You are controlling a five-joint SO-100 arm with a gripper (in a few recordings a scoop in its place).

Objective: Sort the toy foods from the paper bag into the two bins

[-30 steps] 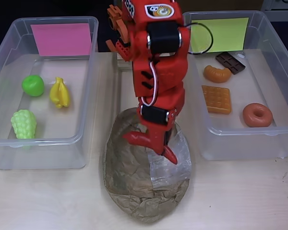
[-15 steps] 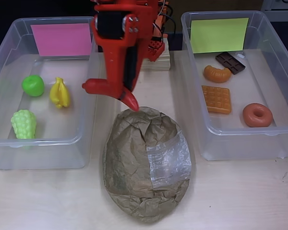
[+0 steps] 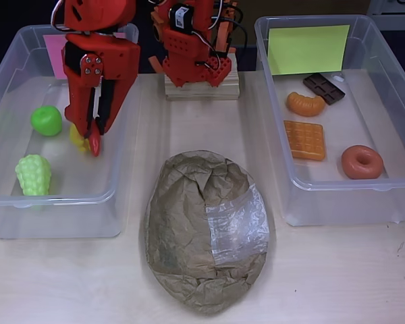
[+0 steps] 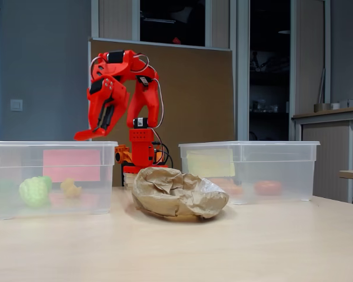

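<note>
Overhead view: gripper (image 3: 93, 143) is hanging over the pink-card bin (image 3: 7, 202), fingers pinching a slippery, light red chili (image 3: 94, 144), bananas (image 3: 77, 137) just beside them.

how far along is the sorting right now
Mostly done, it seems. The pink-card bin holds the green apple, grapes and bananas; the yellow-green-card bin holds the chocolate bar, croissant, waffle and donut. In hand: the pincer over the pink-card bin carries what looks like the red chili. Whether the paper bag still contains anything is hidden.
</note>
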